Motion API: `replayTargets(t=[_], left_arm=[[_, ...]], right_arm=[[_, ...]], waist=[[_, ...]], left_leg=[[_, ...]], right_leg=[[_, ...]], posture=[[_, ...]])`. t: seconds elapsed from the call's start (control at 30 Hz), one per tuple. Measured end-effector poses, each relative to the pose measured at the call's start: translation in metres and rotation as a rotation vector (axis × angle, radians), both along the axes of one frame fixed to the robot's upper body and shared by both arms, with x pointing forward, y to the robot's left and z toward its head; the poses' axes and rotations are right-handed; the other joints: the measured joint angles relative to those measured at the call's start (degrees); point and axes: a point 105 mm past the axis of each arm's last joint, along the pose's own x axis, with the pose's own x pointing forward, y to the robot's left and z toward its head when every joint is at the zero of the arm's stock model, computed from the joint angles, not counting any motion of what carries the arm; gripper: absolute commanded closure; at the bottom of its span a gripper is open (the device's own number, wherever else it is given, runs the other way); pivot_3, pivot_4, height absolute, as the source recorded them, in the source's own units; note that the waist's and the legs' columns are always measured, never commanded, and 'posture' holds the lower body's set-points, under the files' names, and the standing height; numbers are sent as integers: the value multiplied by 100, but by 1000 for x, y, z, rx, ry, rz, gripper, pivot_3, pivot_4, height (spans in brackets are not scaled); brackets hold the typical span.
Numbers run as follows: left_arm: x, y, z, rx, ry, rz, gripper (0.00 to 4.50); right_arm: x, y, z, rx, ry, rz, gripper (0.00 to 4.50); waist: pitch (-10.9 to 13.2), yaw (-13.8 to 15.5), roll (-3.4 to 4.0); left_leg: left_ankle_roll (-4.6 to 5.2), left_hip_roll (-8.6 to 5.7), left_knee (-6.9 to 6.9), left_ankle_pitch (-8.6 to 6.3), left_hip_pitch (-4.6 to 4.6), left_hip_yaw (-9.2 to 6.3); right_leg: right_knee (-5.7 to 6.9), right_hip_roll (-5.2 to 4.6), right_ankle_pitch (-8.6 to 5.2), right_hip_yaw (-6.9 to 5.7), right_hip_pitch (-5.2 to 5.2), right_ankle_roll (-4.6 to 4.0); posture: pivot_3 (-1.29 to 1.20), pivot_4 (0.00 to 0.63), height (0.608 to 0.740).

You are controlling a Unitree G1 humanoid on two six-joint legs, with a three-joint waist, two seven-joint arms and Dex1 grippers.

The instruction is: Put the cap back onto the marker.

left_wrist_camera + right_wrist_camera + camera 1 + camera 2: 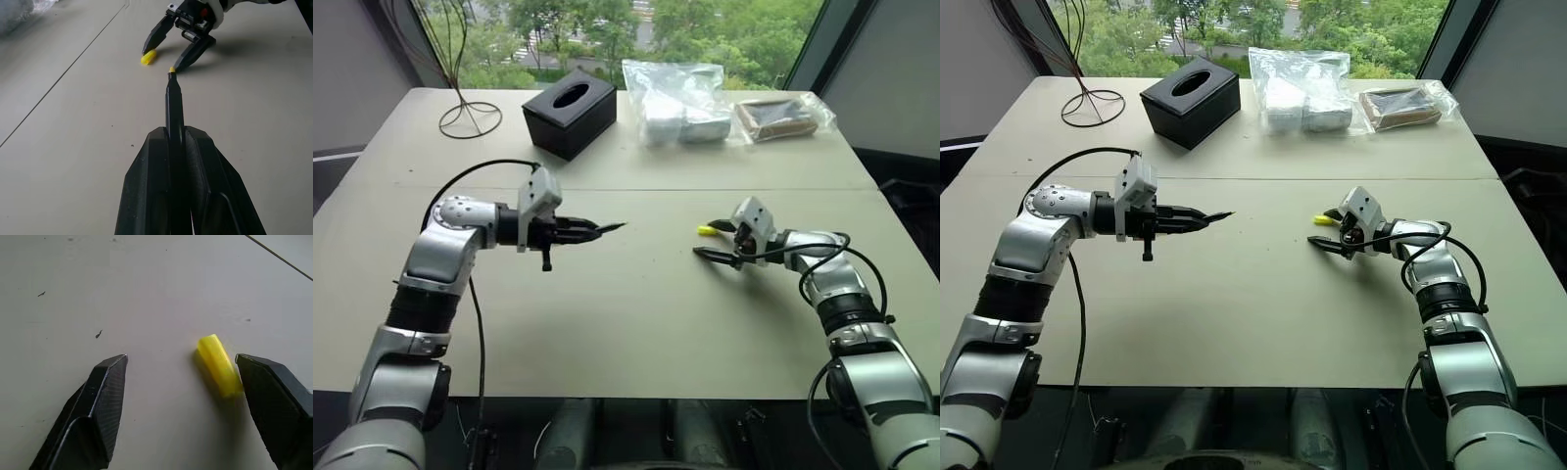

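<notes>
The left tool (pixel 597 231) was clamped together on the marker (pixel 173 105), which was held clear of the worktop (pixel 636 323) and roughly level, its small yellow-green tip directed across the gap toward the right tool (pixel 183 396); this posture is judged to present the writing end so that a cap could be pushed onto it along the marker's own line. The right tool was set low at the worktop surface with its two black fingers (pixel 98 401) apart, and the cap (pixel 219 364) lay on its side on the worktop between them, close against one finger and well clear of the other. The fingers were thus seen to bracket the cap without yet gripping it, an arrangement judged to prepare a pinch across the cap's short body. In the left wrist view the cap was seen just beside the marker's tip line, so that the two parts lay near but were not joined. Farther out, at the far side of the worktop, a black tissue box (pixel 570 113) with an oval opening stood upright, a thin wire stand (pixel 470 116) was placed beside it, and clear plastic bags (pixel 680 98) holding pale and brown contents were laid in a row. Counted: two tools, one marker, one cap, one tissue box, one wire stand; the number of bags could not be told with certainty.
</notes>
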Motion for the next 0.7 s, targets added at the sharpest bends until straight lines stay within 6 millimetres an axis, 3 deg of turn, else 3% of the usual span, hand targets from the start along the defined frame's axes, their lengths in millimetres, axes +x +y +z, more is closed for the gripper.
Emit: replayTargets(t=[0.1,0.6,0.7], left_arm=[[0,0,1,-6,-1,3,4500],[4,-1,1,-15,-16,35,4500],[4,-1,1,-15,-16,35,4500]], right_arm=[[-2,2,-3,5,14,16,3806],[-2,1,-3,56,57,-37,3806],[-3,1,-3,55,55,-33,4469]], waist=[[0,1,0],[0,3,0],[0,1,0]], left_leg=[[-1,1,1,0,15,0],[-4,3,-1,2,23,-4],[-4,3,-2,2,23,-4]], right_leg=[[0,-1,0,1,15,-1],[0,-2,0,1,20,-4],[0,-2,0,1,20,-3]], posture=[[0,150,740],[0,150,740],[0,150,740]])
